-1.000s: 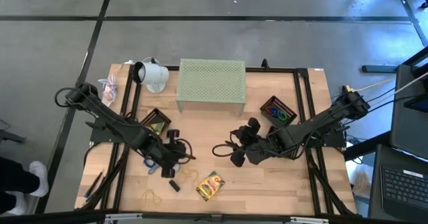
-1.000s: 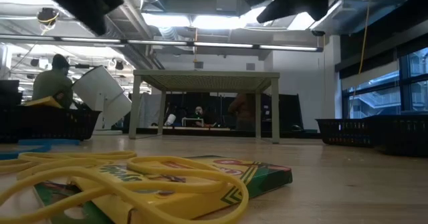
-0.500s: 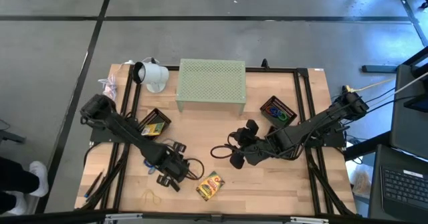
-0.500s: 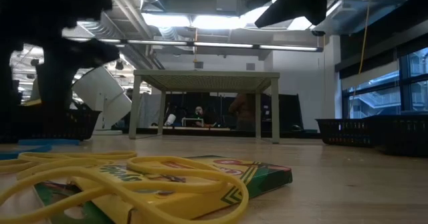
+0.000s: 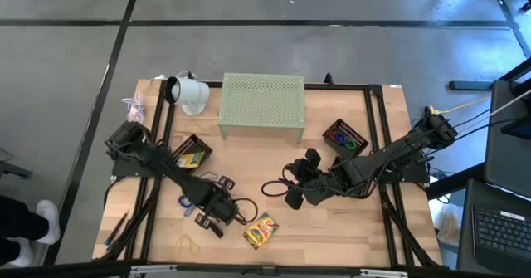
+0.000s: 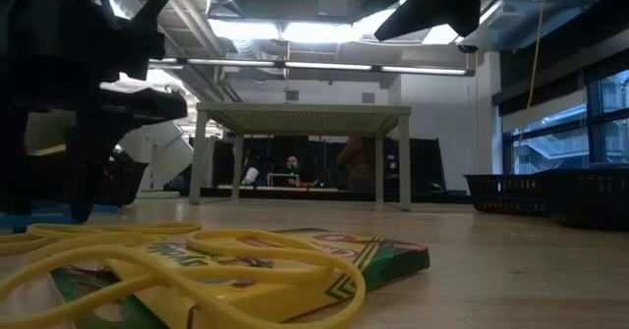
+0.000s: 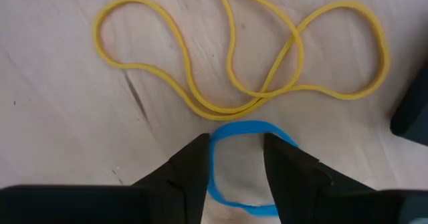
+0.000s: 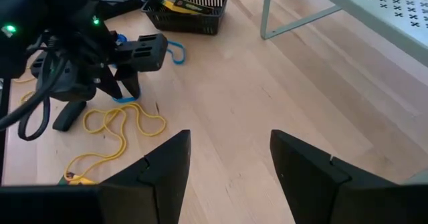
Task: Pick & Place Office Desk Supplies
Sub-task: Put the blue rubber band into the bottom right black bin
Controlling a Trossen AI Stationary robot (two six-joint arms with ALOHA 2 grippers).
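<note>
My left gripper (image 5: 217, 212) points straight down at the table near its front edge, open. A blue clip ring (image 7: 245, 165) lies flat on the wood between and partly under its fingertips. Just beyond the ring lies a tangle of yellow rubber bands (image 7: 254, 63), also seen in the right wrist view (image 8: 124, 125). A second blue ring (image 5: 187, 202) and a small black piece (image 5: 207, 222) lie beside the gripper. My right gripper (image 5: 290, 192) hangs open above the middle of the table, holding nothing. My left gripper comes at the blue ring from above, one finger (image 7: 194, 174) just outside the ring's edge (image 7: 214, 158) and the other (image 7: 284, 174) over its opposite side. I cannot tell whether the fingers touch it. The ring lies flat on the table.
A yellow-green crayon box (image 5: 260, 231) and another rubber band (image 5: 187, 245) lie near the front edge. Black mesh trays (image 5: 191, 152) (image 5: 344, 139) stand left and right of the pale green stand (image 5: 262, 104). A white lamp head (image 5: 187, 92) sits far left.
My left gripper has come down to the table and a little toward the near edge, rolling at the wrist as it sank. It now stands over the blue ring by the yellow bands. Nothing on the table has moved.
</note>
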